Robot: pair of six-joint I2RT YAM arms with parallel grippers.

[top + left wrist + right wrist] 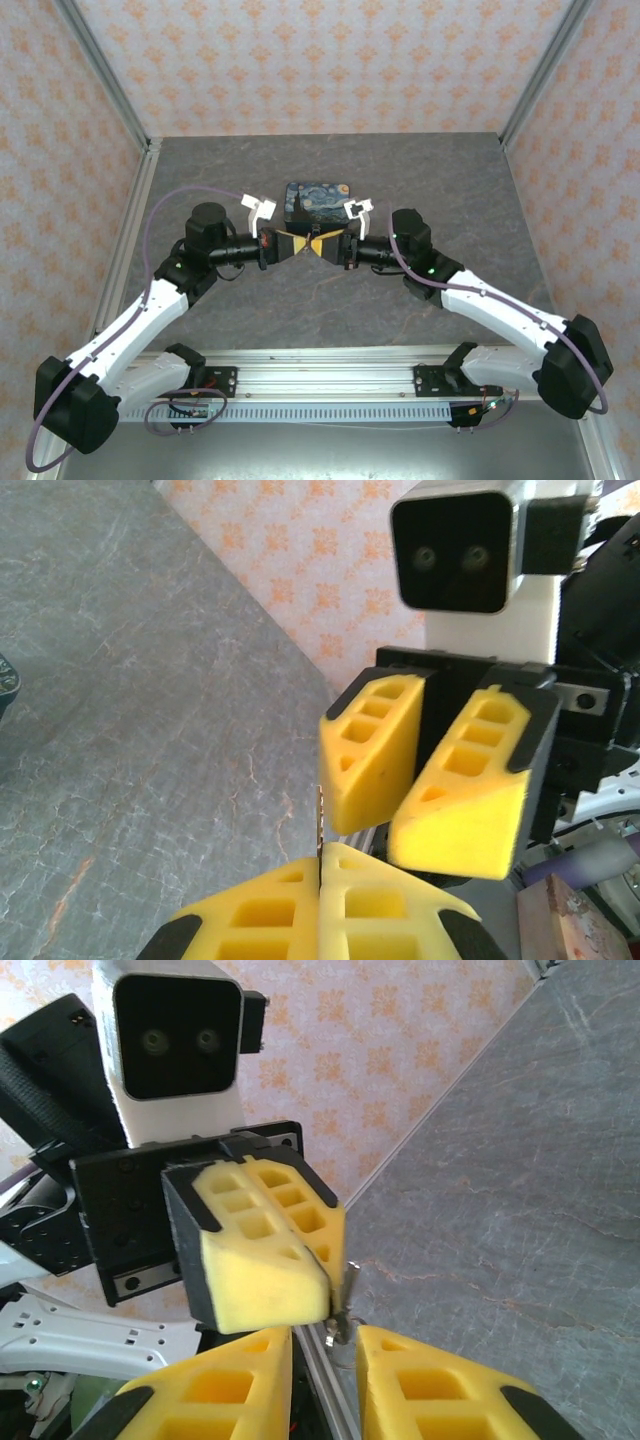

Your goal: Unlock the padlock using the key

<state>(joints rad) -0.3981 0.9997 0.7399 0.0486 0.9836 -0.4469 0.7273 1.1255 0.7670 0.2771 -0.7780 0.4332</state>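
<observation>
Key (320,815) is sitting pinched in the closed left end effector (320,868), held above the tabletop (200,200). Its blade is lying crosswise to the right end effector (325,1345), whose fingers are standing apart around its tip.

Bright, even light falls from above the yellow foam-padded left pincer (320,872) and the matching right pincer (325,1348). Shadows beneath both on the grey marbled tabletop (450,200) are faint and soft-edged. Nearest each wrist lens the pads blur slightly. The slim metal key (320,825) between the left tips reads as a thin sliver.
</observation>
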